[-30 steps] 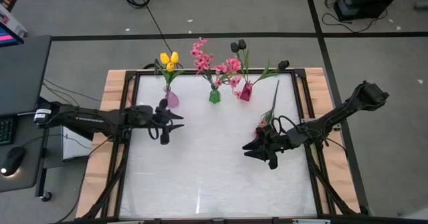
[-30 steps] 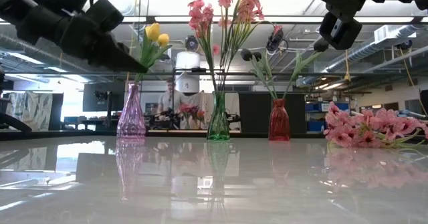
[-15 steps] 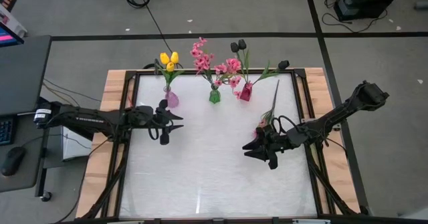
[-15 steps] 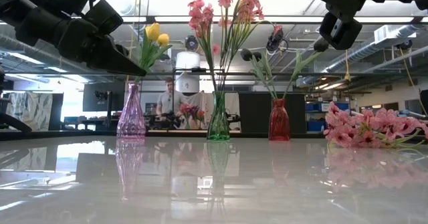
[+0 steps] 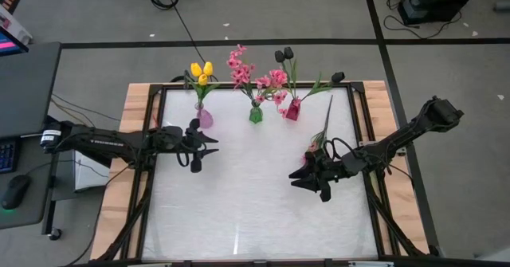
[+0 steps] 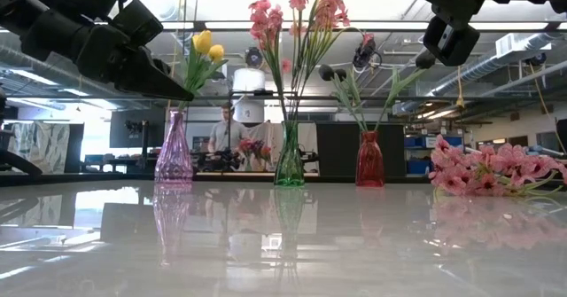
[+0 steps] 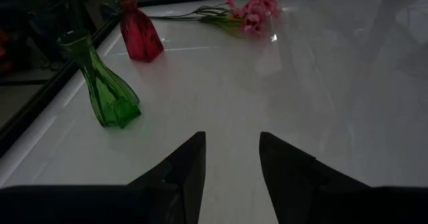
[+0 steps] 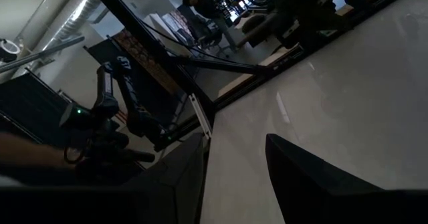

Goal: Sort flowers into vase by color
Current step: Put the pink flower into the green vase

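While pink spray (image 5: 320, 137) lies just beside right fingers (image 5: 306, 178), both arms' fingers parted, empty.

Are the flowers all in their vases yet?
Nearly. Yellow tulips stand in the purple vase, pink blossoms in the green vase, dark tulips in the red vase. One pink spray lies on the table; both pincers are empty.

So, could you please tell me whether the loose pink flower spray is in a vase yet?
No: the pink flower spray lies flat on the table.
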Available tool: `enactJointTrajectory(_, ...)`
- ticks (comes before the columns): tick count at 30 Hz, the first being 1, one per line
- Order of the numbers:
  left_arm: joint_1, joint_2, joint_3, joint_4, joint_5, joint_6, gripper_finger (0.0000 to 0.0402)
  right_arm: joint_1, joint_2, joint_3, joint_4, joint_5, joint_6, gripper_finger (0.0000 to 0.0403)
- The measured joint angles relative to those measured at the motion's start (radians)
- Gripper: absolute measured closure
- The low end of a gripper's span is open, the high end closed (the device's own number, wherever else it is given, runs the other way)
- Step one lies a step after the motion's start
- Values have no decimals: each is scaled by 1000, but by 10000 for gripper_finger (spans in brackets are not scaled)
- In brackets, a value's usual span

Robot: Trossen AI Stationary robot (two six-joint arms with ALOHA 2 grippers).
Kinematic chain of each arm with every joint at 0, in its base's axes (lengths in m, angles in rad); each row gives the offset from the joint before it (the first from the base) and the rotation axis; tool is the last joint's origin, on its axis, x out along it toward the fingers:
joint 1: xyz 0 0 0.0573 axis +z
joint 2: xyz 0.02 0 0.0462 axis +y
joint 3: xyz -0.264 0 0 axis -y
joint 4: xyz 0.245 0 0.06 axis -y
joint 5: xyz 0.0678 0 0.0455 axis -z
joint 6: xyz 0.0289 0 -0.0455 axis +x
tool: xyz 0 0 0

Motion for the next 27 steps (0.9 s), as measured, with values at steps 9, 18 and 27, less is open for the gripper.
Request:
enactJointTrajectory(9,0,0,0,0,0,0,255,0,0,0,0,0,0,231)
enactJointTrajectory(18,0,0,0,-1,0,0,255,0,0,0,18,20,6,231)
enactJointTrajectory(27,0,0,0,-1,0,-1,255,-21,-1,0,46,-69,-450,231)
